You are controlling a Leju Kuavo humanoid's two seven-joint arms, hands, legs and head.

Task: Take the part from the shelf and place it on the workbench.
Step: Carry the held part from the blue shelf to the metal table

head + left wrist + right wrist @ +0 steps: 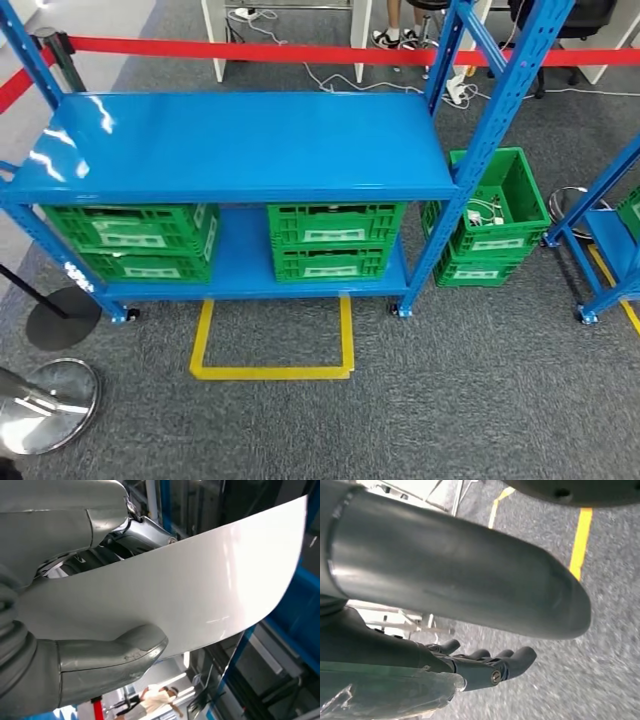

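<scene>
A thin white curved sheet part (211, 585) runs across the left wrist view. My left hand (56, 670) grips it, with the grey thumb (124, 650) on one face and the fingers (147, 530) on the other. My right hand (414, 650) hangs over grey carpet, its thick thumb (471, 580) and dark fingers (501, 665) stretched out with nothing between them. In the head view the blue shelf (234, 145) stands straight ahead, and its top board is bare.
Green crates (332, 240) (140, 240) sit on the lower shelf board, and another green crate (494, 215) stands on the floor at the right. A yellow floor box (272, 345) marks the carpet before the shelf. Stanchion bases (45, 400) lie at left; a red belt (302, 50) runs behind. A second blue rack (611, 240) is far right.
</scene>
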